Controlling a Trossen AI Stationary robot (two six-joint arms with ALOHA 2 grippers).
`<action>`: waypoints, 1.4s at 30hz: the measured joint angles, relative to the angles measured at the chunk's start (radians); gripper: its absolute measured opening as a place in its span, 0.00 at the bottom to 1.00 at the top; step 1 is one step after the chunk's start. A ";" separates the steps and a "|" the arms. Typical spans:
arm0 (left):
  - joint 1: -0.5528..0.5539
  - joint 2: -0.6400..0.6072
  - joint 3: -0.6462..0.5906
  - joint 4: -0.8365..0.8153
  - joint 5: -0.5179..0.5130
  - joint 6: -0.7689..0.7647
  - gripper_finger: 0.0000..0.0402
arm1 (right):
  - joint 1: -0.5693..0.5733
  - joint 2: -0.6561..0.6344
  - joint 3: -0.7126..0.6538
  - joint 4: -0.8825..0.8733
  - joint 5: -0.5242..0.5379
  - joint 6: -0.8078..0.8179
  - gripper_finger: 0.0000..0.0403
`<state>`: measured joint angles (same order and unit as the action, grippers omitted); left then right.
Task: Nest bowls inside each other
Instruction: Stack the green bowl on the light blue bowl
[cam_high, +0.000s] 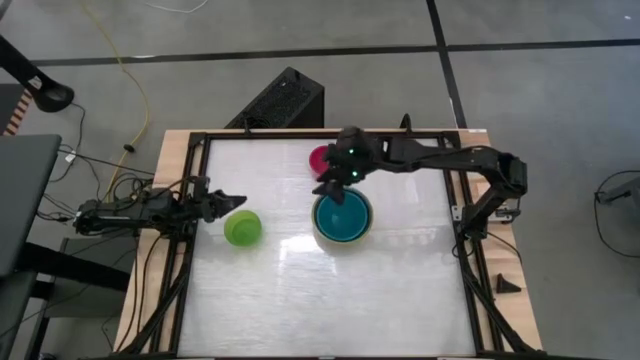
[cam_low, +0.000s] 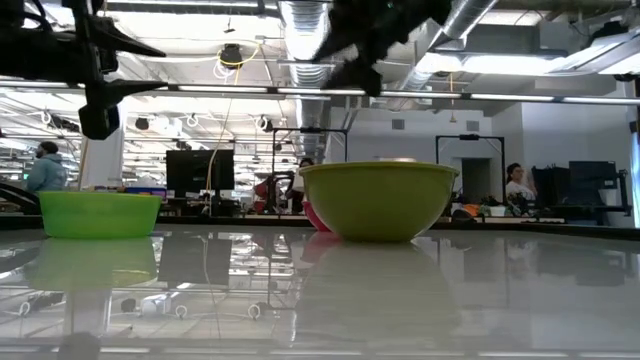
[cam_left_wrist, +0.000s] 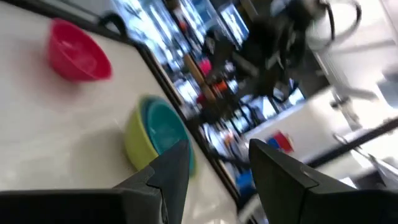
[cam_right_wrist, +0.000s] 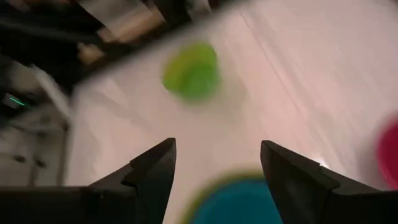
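Observation:
A teal bowl (cam_high: 342, 220) sits nested in the large olive-green bowl (cam_low: 380, 200) near the table's middle. The small magenta bowl (cam_high: 320, 158) stands just beyond it toward the far edge, partly under my right arm. The small bright green bowl (cam_high: 243, 228) stands alone to the left. My right gripper (cam_right_wrist: 217, 165) hangs open above the far rim of the nested bowls (cam_right_wrist: 239, 202), holding nothing. My left gripper (cam_left_wrist: 217, 174) is open at the table's left edge, just beside the bright green bowl (cam_low: 98, 213) and raised off the table.
A black frame (cam_high: 460, 190) borders the white tabletop. A black box (cam_high: 280, 100) stands on the floor beyond the far edge. Bare tabletop stretches across the near half (cam_high: 330, 300).

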<state>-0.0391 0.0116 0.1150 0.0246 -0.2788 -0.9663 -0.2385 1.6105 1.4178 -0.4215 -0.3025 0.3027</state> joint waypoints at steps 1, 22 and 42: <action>0.000 0.000 0.000 0.001 0.017 0.000 0.39 | -0.005 -0.001 0.000 0.043 -0.020 0.008 0.66; -0.046 0.080 0.002 -0.137 0.306 -0.052 0.39 | -0.056 0.228 0.000 0.466 -0.332 0.084 0.56; -0.171 0.838 0.415 -0.575 0.162 0.271 0.39 | -0.057 0.199 0.000 0.399 -0.410 0.117 0.54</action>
<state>-0.2105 0.8496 0.5302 -0.5503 -0.1167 -0.6955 -0.2956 1.8095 1.4181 -0.0222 -0.7124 0.4195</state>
